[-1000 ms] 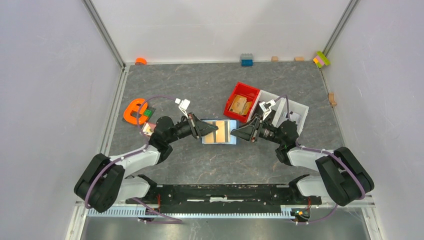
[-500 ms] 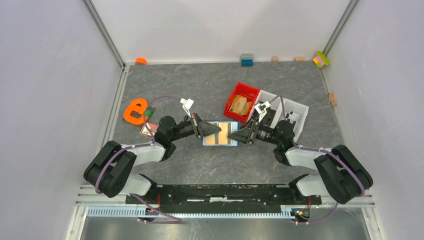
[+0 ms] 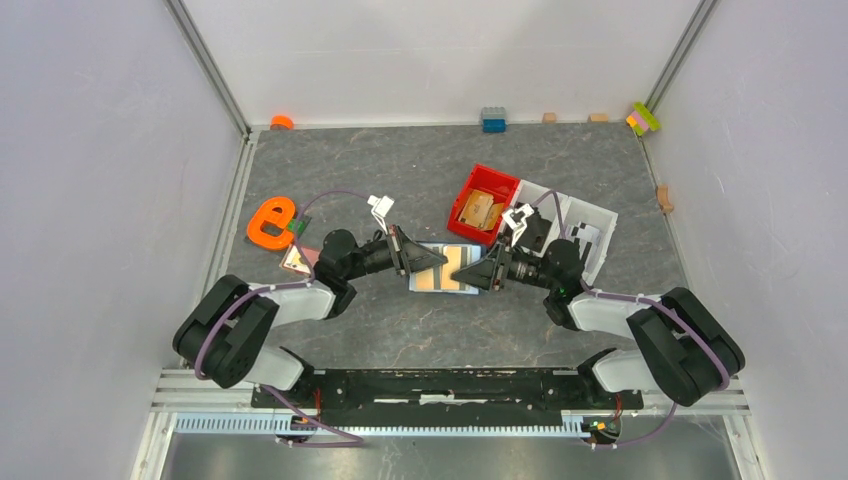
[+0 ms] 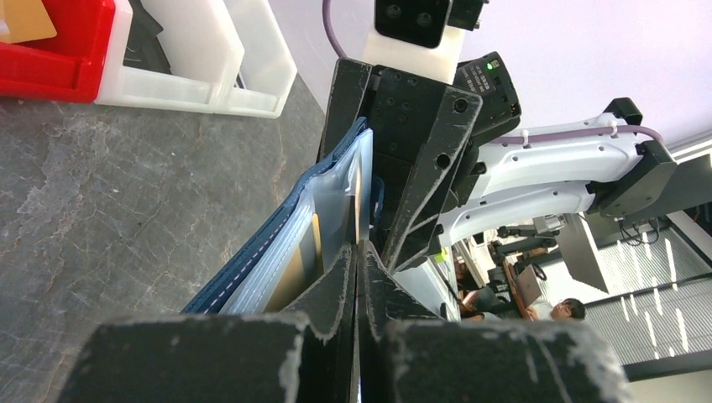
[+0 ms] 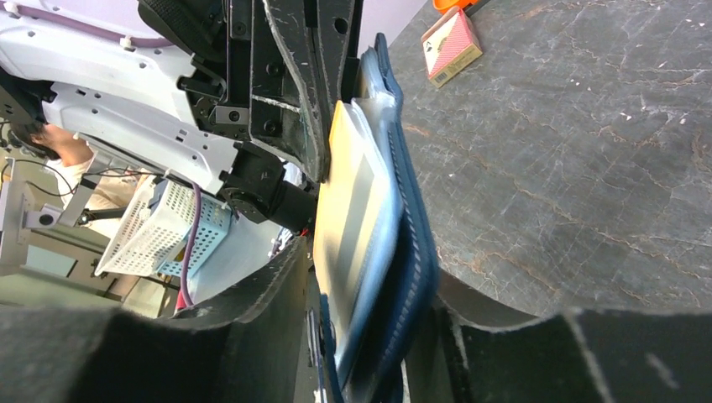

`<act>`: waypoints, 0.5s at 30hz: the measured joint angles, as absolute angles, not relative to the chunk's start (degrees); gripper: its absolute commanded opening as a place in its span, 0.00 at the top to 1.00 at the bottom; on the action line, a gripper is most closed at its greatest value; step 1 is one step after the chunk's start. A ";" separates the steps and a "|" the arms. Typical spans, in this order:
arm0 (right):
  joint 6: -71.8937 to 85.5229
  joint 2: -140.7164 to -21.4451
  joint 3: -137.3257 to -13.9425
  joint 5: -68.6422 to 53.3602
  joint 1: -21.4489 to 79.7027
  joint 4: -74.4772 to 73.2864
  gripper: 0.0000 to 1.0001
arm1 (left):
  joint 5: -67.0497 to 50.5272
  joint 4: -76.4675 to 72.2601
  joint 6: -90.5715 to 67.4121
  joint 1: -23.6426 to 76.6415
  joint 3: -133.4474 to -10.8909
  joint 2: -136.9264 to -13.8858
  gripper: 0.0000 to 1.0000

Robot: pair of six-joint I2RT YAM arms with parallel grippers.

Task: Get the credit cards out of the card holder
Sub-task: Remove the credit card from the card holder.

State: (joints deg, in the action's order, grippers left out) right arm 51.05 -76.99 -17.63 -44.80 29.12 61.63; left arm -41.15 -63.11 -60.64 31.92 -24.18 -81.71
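The navy card holder [image 3: 441, 271] lies open between my two grippers, its light blue inside up, with copper-tan credit cards [image 3: 432, 281] in its pockets. My left gripper [image 3: 441, 258] reaches in from the left. In the left wrist view its jaws [image 4: 359, 250] are pressed together at the edge of the holder [image 4: 269, 243]. My right gripper [image 3: 457, 275] comes from the right. In the right wrist view its fingers [image 5: 252, 315] sit on either side of the holder's blue edge [image 5: 411, 260], with a tan card [image 5: 344, 210] showing inside.
A red tray [image 3: 510, 182] with tan cards and a white tray [image 3: 604, 214] stand behind the right gripper. An orange letter e [image 3: 268, 222] and a pinkish flat rectangle [image 3: 297, 259] lie by the left arm. Small bricks line the back wall.
Both arms have closed in on the card holder: the left gripper moved right, the right gripper moved left, and the holder shifted slightly right.
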 measured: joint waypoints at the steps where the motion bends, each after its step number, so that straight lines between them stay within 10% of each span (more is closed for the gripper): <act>1: 50.96 -76.99 -17.72 -44.80 29.28 61.58 0.51 | -41.10 -62.52 -60.62 32.10 -24.40 -81.76 0.98; 15: 49.78 -76.99 -18.59 -43.81 31.18 59.83 0.55 | -36.49 -55.64 -58.74 33.65 -24.62 -80.53 0.98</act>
State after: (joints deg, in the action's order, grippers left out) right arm 49.78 -76.99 -18.59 -43.81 31.18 59.83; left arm -36.49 -55.64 -58.74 33.65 -24.62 -80.53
